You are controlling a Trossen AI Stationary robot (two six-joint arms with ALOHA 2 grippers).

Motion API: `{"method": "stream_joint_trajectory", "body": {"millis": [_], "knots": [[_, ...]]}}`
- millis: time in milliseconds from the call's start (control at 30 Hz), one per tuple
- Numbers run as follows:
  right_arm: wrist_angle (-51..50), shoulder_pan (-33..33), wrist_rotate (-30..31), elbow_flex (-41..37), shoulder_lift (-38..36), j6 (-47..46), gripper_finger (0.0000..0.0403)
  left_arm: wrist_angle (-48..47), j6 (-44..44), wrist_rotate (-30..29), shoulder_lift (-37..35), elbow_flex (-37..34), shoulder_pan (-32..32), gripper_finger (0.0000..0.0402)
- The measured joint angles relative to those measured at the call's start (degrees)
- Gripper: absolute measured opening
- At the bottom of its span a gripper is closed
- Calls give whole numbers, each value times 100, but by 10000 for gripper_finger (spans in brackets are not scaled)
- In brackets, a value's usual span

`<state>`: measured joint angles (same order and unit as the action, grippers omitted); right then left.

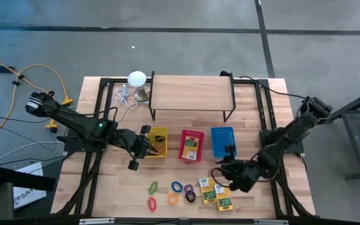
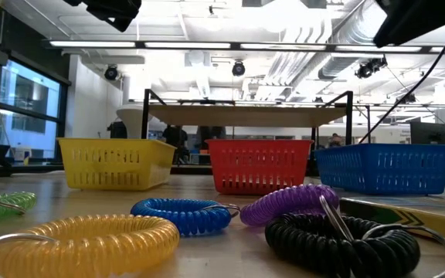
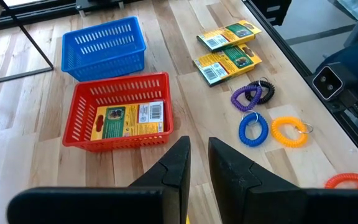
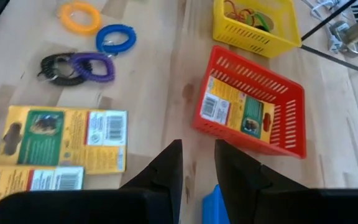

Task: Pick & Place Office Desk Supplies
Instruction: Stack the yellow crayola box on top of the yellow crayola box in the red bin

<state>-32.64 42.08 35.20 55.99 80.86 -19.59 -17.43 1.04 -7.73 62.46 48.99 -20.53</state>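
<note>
Three slatted plastic baskets, yellow (image 1: 157, 142), red (image 1: 191, 145) and blue (image 1: 223, 141), are sitting in a row mid-table, a yellow-and-green card box (image 3: 128, 119) lying in the red one. Two more card boxes (image 4: 64, 140) and coiled rings (image 3: 252, 129) are resting on the wooden table (image 1: 111, 190). Left gripper (image 3: 197, 163) and right gripper (image 4: 196, 163) are hovering nearby, fingers slightly parted, gripping nothing.

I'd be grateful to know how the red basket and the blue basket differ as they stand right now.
The red basket holds a yellow-and-green card box lying flat inside; the blue basket looks empty. The red basket stands in the middle of the row, next to the yellow basket; the blue basket is at the end on the right arm's side. Both are slotted plastic, upright, on the wooden table.
</note>
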Motion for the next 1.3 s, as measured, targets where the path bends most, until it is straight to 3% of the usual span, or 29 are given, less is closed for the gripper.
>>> {"method": "stream_joint_trajectory", "body": {"millis": [333, 933, 1067, 1300], "knots": [[-314, 738, 410, 305, 9, 182, 82, -2, 0, 0, 0, 0, 0, 54], [185, 1370, -233, 411, 13, 18, 82, 0, 0, 0, 0, 0, 0, 54], [420, 1452, -217, 418, 16, 392, 82, -2, 0, 0, 0, 0, 0, 54], [193, 1417, -239, 1068, 323, 468, 82, 0, 0, 0, 0, 0, 0, 54]]}}
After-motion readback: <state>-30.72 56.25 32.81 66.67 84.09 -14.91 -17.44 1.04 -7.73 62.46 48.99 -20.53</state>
